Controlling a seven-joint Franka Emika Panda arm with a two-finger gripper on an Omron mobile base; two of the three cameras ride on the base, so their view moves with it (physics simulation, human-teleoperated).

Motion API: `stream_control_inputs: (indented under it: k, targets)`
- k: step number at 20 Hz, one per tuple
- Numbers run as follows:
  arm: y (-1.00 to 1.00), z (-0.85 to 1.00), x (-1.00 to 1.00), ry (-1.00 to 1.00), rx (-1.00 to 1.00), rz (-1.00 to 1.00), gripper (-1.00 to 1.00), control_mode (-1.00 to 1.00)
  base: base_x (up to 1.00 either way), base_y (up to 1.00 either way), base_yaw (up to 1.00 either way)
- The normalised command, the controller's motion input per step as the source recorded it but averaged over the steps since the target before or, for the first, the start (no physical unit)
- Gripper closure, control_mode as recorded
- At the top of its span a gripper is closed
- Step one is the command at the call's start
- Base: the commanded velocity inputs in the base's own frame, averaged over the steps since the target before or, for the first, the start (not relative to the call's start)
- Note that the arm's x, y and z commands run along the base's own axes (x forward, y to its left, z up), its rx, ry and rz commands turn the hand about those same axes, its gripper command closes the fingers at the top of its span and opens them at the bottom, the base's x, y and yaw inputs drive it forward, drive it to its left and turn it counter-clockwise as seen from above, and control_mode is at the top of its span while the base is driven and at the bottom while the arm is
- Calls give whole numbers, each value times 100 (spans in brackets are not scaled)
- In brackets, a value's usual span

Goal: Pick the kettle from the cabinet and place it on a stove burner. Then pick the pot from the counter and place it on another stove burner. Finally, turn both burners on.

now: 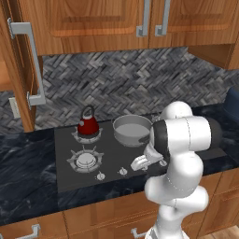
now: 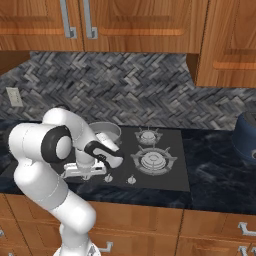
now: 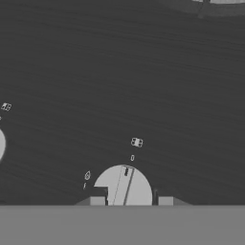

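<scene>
My two-finger gripper [image 3: 131, 201] hangs low, jaws narrowly straddling a round silver front knob [image 3: 123, 186] on the dark grey matte cooktop [image 1: 65, 179]. Behind, the squat dark red kettle [image 1: 87, 123] and wide grey steel pot [image 1: 130, 130] occupy burners.

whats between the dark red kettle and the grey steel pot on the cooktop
Nothing: in the left base view, bare dark cooktop separates the kettle and the pot.

- The arm [image 1: 179, 163] is glossy white, built of rounded, bulbous segments.
- Dark, near-black bands ring its joints.
- The hand [image 1: 141, 161] is pale grey-white and blocky.
- Two small grey finger tips [image 3: 97, 201] are squared.
</scene>
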Motion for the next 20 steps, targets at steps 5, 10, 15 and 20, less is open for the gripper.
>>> stream_control_inputs:
  k: [5, 10, 15, 20]
  targets:
    - [24, 0, 0, 0, -12, 9, 100, -100, 0, 0, 0]
    - [27, 0, -1, -2, -14, 10, 100, -100, 0, 0, 0]
    - [35, -5, -1, -1, -15, 13, 100, -100, 0, 0, 0]
    - [38, -10, 0, 0, -13, 16, 100, -100, 0, 0, 0]
